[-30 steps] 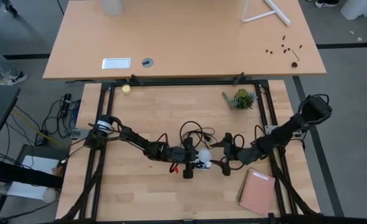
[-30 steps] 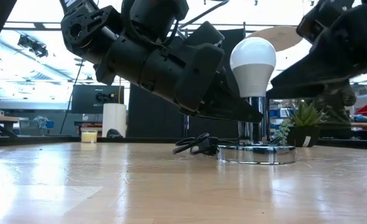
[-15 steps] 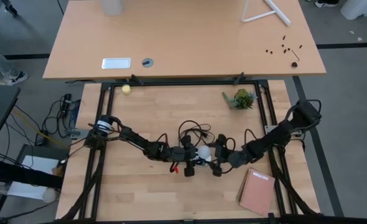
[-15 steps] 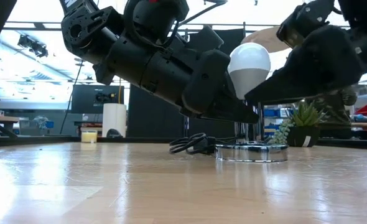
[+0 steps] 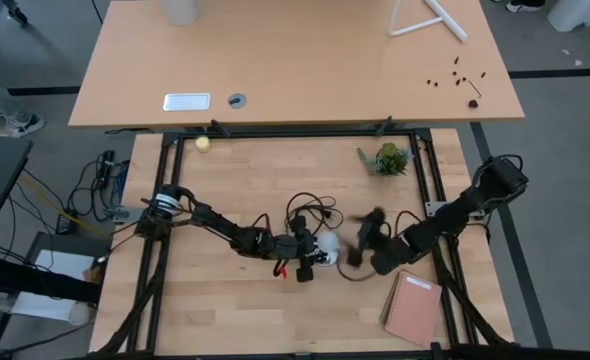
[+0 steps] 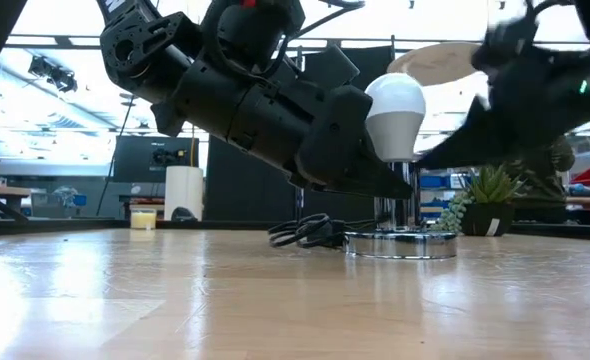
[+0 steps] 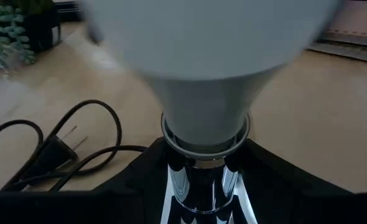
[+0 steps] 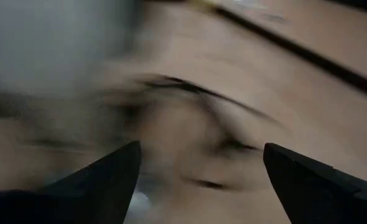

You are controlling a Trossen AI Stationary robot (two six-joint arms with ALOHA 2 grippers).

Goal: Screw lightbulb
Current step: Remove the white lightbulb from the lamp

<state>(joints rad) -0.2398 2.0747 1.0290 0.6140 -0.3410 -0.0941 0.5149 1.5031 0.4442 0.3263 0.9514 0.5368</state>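
1. Near the middle of the wooden table [image 5: 225,180] stood the lightbulb [image 6: 395,110], upright, its narrow end down in the chrome stem [image 6: 394,205] of the round socket base [image 6: 402,245].
2. Left gripper [image 5: 313,258] sat low at the stem, just under the bulb; in the left wrist view its dark fingers [image 7: 140,180] flanked the chrome stem on both sides, partly closed around it, apparently touching it.
3. Bulb's white neck [image 7: 205,115] met a metal collar at the top of the stem; whether it was fully threaded could not be told.
4. Right gripper [image 5: 367,240] was just beside the bulb, on its right in the high view, blurred, not touching it.
5. Right fingers [image 8: 96,180] stood wide apart with nothing between them; the right wrist view was too smeared to tell more than table and a pale shape.
6. Black cord [image 5: 310,210] lay looped on the table behind the socket; its plug [image 7: 59,149] showed beside the stem in the left wrist view.
7. Small potted plant [image 5: 387,158] stood well apart, toward the far right of the table.
8. Small yellowish candle [image 5: 203,144] lay near the far left corner.
9. Pink notebook [image 5: 413,308] lay on the near right of the table, close to the right arm.
10. Low view: left arm filled the left side, and the bulb rose above its fingers.
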